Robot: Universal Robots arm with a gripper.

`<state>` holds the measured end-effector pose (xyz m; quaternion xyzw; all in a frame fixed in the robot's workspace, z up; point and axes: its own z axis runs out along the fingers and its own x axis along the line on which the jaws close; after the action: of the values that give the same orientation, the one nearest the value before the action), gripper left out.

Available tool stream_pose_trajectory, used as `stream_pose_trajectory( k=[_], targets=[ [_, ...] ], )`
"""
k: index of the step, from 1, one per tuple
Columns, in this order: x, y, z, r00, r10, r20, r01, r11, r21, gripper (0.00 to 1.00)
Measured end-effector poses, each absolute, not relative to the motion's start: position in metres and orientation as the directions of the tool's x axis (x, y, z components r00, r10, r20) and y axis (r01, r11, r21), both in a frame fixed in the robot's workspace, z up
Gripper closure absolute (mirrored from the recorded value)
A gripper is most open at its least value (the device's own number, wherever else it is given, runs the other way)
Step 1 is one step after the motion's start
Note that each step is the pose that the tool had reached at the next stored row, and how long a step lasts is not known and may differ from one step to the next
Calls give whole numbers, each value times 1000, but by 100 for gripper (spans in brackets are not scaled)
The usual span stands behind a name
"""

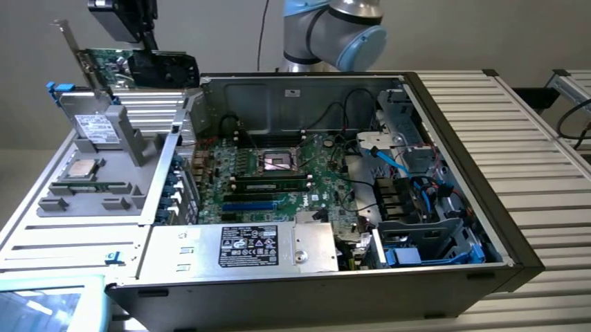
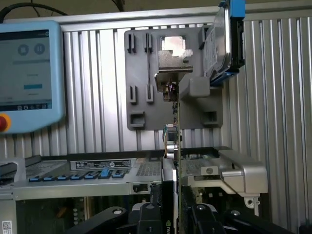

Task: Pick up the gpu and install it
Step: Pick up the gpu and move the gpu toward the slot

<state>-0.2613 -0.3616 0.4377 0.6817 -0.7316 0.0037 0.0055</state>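
Pincer (image 1: 148, 48), partly cut off at the frame's edge, clamps the gpu (image 1: 138, 69).

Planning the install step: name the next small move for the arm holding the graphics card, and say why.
Probably carry the graphics card sideways, toward the exterior view's right, until it hangs over the open computer case. The gripper is shut on the card, which hangs above the grey holder tray, while the green main board lies inside the case, off to that side.
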Motion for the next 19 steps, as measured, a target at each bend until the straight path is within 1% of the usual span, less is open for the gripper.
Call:
stream_pose_trajectory(
  k=[19],
  targets=[
    [-175,-365,438,-71,-997,4,-997,71,3,73]
  ],
)
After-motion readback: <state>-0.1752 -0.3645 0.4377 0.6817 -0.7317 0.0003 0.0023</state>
